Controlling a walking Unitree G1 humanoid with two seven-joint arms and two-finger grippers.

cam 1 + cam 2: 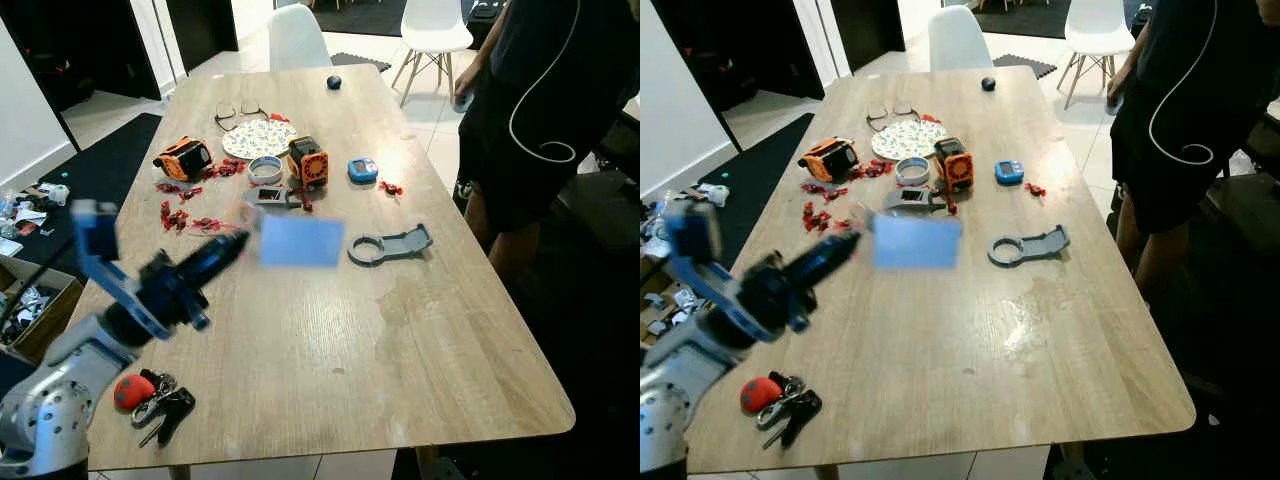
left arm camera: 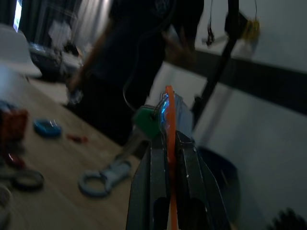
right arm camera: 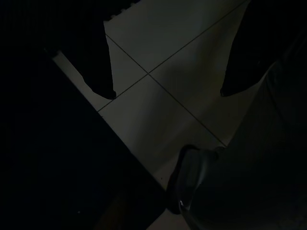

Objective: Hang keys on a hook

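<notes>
The keys (image 1: pixel 160 398), a dark bunch on a ring with a round red fob, lie at the near left corner of the wooden worktop (image 1: pixel 400 340), beside the left arm. The left gripper (image 1: pixel 235 243) reaches out over the worktop.

From the left wrist, its fingers (image 2: pixel 184 158) are clamped on a flat blue card (image 2: pixel 169 120), seen edge-on.

The right wrist view is dark: floor tiles (image 3: pixel 158 76); whether the right gripper (image 3: pixel 168 91) is parted I cannot tell.

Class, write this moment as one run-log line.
left hand: over table, shut on flat blue card | keys: on table's near left corner | right hand: idle, over floor
</notes>
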